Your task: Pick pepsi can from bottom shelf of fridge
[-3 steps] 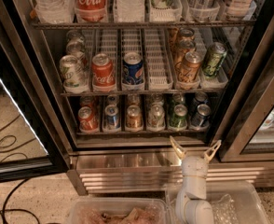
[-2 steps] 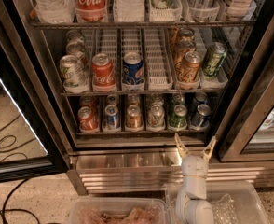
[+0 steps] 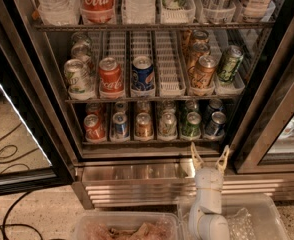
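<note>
Gripper (image 3: 209,156) first: it is seen low in the camera view, in front of the fridge (image 3: 132,176) at the level of the ribbed steel base. Its jaws are spread wide in a V and nothing is held between them. Compared with a second ago, it has been carried slightly toward the cabinet, so that the tips now reach the front edge of the bottom shelf (image 3: 137,142). The change is small (a creep rather than a reach). It is judged that the approach is under way and that the jaws have begun to close.

The pepsi can (image 3: 216,125) is found at the front of the rightmost lane of that shelf, just beside the green can (image 3: 191,124) in the neighbouring lane, with another dark can right behind it. It is placed slightly right of the gripper and above it, and the two are not touching.

The can is stood upright, so its long axis is vertical. Its silver top and pull tab are turned upward, and its rounded side is presented toward the open door. A level, front-on closure around the body is therefore suggested.
</note>
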`<state>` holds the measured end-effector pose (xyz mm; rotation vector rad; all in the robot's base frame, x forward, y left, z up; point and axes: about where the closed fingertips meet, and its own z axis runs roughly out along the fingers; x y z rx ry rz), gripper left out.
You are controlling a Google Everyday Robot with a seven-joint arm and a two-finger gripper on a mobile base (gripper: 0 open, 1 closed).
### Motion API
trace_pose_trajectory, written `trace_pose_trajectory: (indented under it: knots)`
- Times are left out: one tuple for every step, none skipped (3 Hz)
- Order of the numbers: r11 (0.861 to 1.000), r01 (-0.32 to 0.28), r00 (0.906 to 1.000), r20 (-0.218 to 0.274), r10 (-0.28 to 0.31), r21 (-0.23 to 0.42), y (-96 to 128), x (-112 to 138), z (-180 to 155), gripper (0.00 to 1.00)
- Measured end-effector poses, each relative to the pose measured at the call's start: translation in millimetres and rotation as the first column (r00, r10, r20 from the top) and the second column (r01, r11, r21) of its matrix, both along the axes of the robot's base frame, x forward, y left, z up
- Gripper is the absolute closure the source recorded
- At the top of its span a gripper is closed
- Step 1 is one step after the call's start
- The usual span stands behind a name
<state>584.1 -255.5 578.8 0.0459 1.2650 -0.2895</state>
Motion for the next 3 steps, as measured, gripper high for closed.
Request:
trace_pose_trajectory:
  knots:
    - [1.000,0.010,0.9999,-0.005,-0.010,-0.003,-3,6,-5,0.45]
    - [1.000,0.012,0.9999,0.006,-0.012,-0.009,-5,15,-6,0.60]
    - [1.000,0.005,0.9999,0.015,-0.004,-0.021,-4,22,-6,0.44]
